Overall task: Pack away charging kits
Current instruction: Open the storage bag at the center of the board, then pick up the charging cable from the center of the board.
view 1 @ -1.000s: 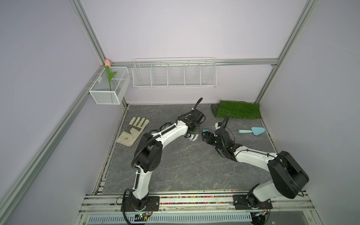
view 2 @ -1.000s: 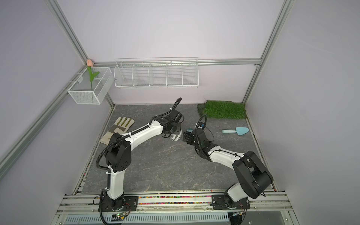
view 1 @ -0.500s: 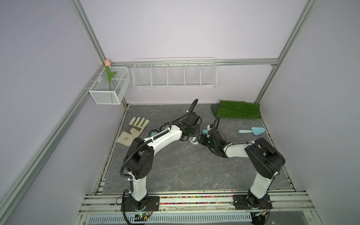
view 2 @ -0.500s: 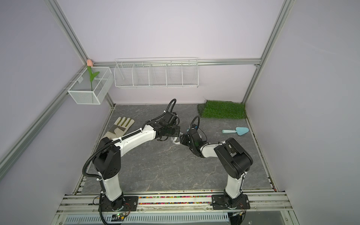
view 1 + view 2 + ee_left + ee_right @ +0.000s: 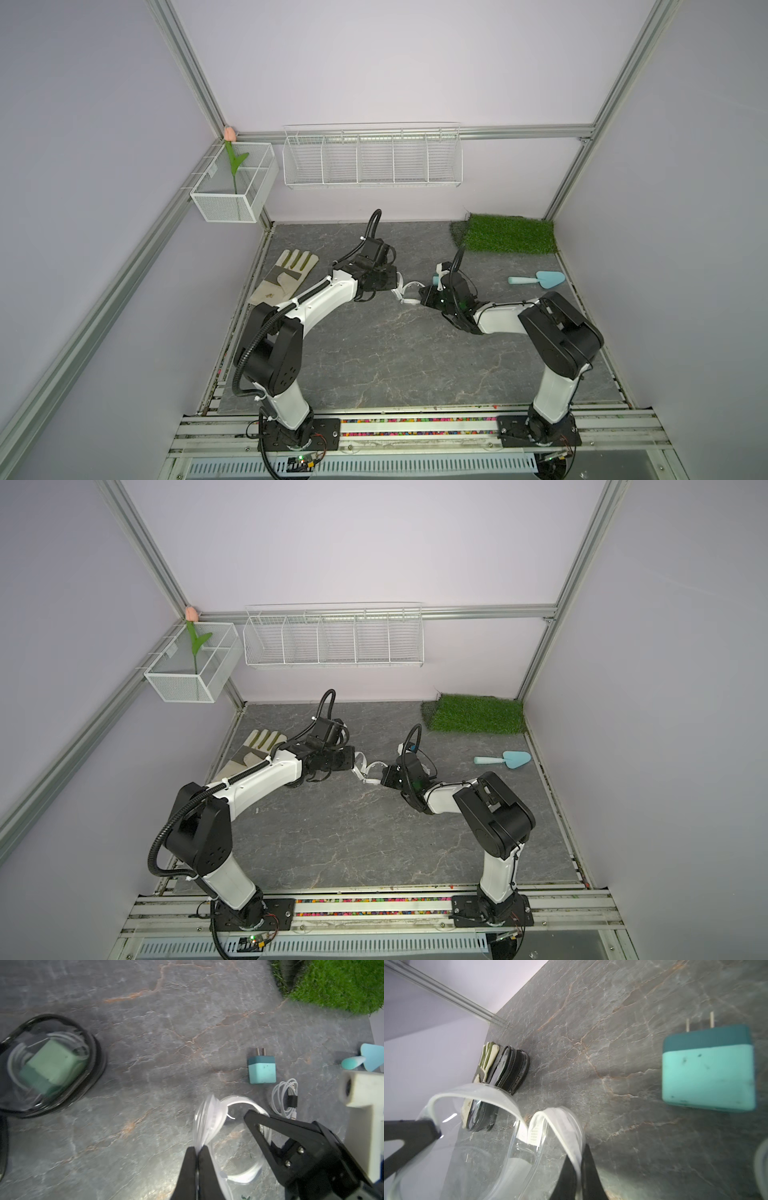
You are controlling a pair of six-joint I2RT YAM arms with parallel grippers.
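One clear oval case with a black rim (image 5: 97, 1057) already has a green cube plug (image 5: 52, 1064) and a white cable (image 5: 14, 1057) inside. The teal cube plug with prongs (image 5: 262, 1071) and the coiled white cable (image 5: 284, 1097) lie loose just beside the clear oval case with the white rim (image 5: 209, 1118), so this kit is not packed yet. Both arms reach low and meet at the white-rimmed case, and the left claw (image 5: 197, 1149) and the right claw (image 5: 578, 1157) are each pinched tight on its rim
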